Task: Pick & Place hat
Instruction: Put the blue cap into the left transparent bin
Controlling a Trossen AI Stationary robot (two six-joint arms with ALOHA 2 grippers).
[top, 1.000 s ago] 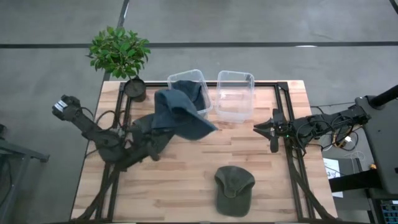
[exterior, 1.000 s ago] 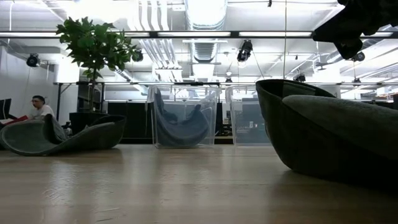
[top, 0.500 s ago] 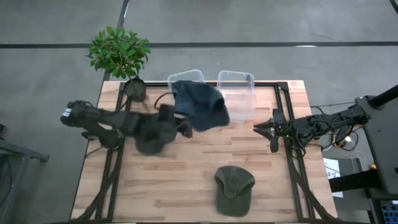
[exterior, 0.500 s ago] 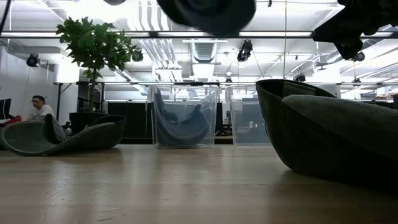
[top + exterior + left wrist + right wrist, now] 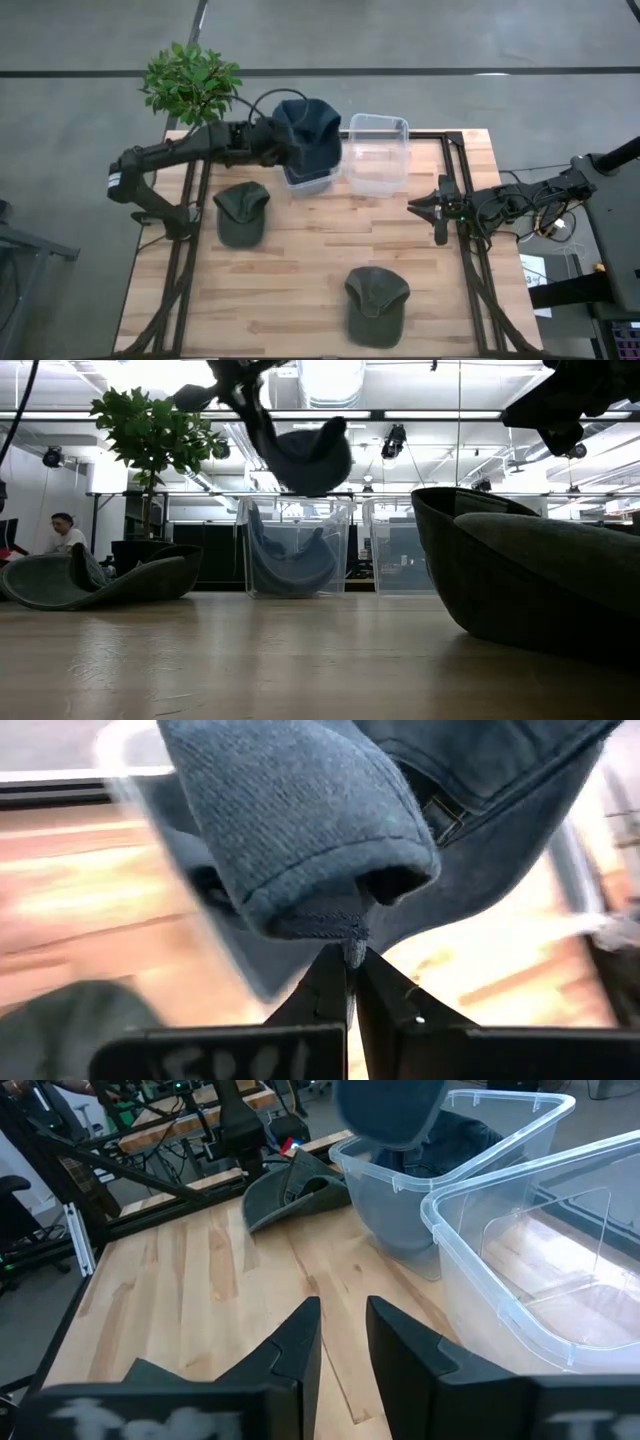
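A blue denim hat [image 5: 312, 135] hangs from my shut left gripper [image 5: 278, 143] above the left clear bin [image 5: 300, 183]; the low view shows the blue hat [image 5: 305, 455] high over that bin [image 5: 295, 550]. Another blue hat [image 5: 290, 565] lies inside it. Two green hats rest on the wood: one [image 5: 242, 212] at the left, one [image 5: 377, 305] near the front edge. My right gripper [image 5: 437, 215] waits open at the table's right side, touching nothing; its fingers [image 5: 345, 1330] point across the table. My left gripper [image 5: 350, 970] pinches the blue hat's stitched lower edge [image 5: 352, 945] between its two fingertips. The fingers reach it from the table's left side, slanting steeply down. The hat is lifted clear and hangs in the air over the left bin.
An empty clear bin [image 5: 378, 150] stands right of the left one at the far edge. A potted plant [image 5: 195, 90] sits at the far left corner. Bare wood [image 5: 320, 235] lies between the two green hats. A person [image 5: 62, 535] sits in the room beyond.
My left gripper has swung from high over the left green hat toward the far edge and come down, carrying the blue hat from the table's middle to above the left bin. The left green hat, covered by the arm before, now shows in full.
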